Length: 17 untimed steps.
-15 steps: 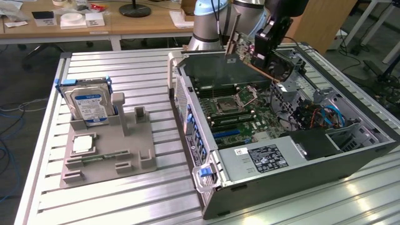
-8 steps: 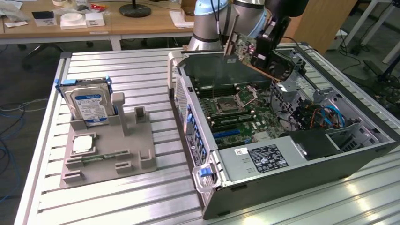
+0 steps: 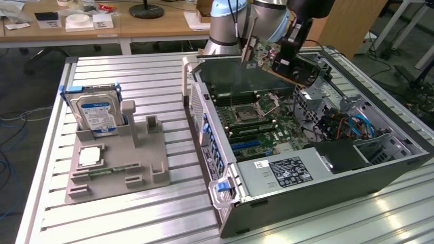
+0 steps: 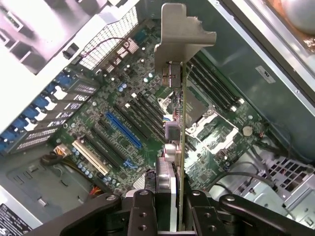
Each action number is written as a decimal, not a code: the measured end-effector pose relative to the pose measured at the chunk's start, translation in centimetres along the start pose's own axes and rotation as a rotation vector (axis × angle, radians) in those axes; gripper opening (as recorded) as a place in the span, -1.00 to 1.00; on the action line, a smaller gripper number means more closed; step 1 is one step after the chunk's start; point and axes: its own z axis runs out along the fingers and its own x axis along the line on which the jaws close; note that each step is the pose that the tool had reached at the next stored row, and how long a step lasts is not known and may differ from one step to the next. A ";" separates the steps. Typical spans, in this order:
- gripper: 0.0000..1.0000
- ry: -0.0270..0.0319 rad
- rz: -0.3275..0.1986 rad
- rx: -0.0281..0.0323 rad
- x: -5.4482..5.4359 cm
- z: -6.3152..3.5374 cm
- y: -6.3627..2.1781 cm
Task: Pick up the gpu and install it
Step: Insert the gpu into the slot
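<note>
The gpu (image 3: 279, 60) hangs tilted in the air over the back of the open computer case (image 3: 318, 201), its metal end bracket facing the exterior view's left. My gripper (image 3: 293, 36) is shut on the card's upper edge. In the wrist view the gpu (image 4: 180, 123) shows edge-on between my fingers (image 4: 142, 211), its silvery end bracket (image 4: 182, 34) pointing away from the camera. It hovers above the motherboard (image 4: 147, 83), touching nothing, beside a blue expansion slot (image 4: 123, 130) and several black slots.
On the exterior view's left, a grey fixture (image 3: 115, 162) on the slatted metal table (image 3: 135, 76) holds an upright blue-labelled hard drive (image 3: 98, 113) and a processor chip (image 3: 89, 156). Inside the case lie the power supply (image 3: 285, 170), blue cables (image 3: 356, 124) and a processor socket (image 3: 247, 109).
</note>
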 end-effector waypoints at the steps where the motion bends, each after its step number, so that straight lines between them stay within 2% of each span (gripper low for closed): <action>1: -0.44 0.0001 -0.011 -0.0001 0.0 0.00 0.00; 17: -0.44 0.0013 -0.150 -0.0013 0.0 0.02 -0.04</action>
